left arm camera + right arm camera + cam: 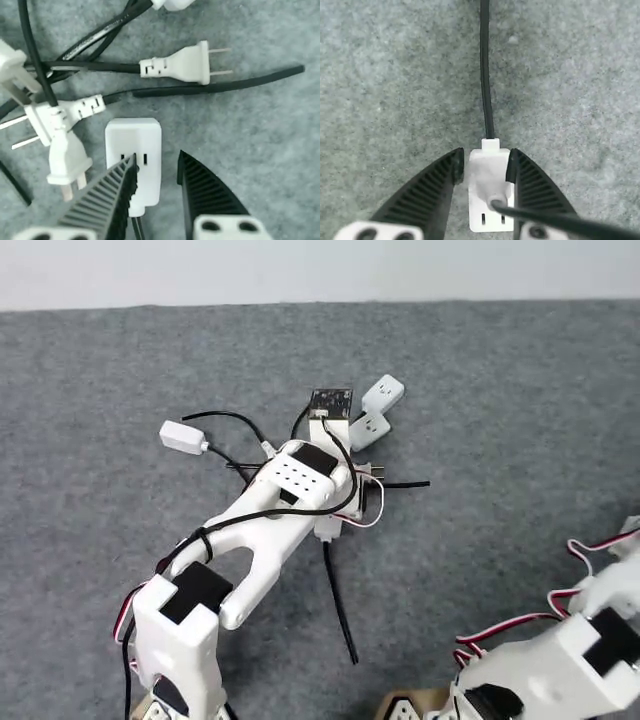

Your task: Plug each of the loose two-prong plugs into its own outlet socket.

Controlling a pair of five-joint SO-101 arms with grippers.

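Left gripper (pixel 156 156) hangs just above a white outlet socket (pixel 132 145) lying slots-up on the grey carpet (pixel 270 150), its jaws parted to a middling gap and holding nothing. From where I stand, the step looks like taking hold of that socket, and it is not lined up yet: one ribbed finger (pixel 117 190) crosses the slotted face while the other sits off to the side over bare carpet. To do it well, I'd slide the gripper sideways until the block lies squarely between the fingers. Then I'd close on its two long sides, keeping the slots uncovered so prongs can enter. The neighbours need care: a white plug (pixel 67 160) lies just beside the socket, tangled with a second plug (pixel 47 117) and black cords (pixel 75 50), and could get dragged along. A cleaner candidate, the two-prong plug (pixel 180 64), lies apart beyond a loose cord end (pixel 225 86), prongs pointing away from the tangle. Right gripper (pixel 486 152) hovers over a second outlet socket (pixel 480 185), jaws parted and not holding it, slots facing up, its black cord (pixel 485 75) running straight off across the carpet
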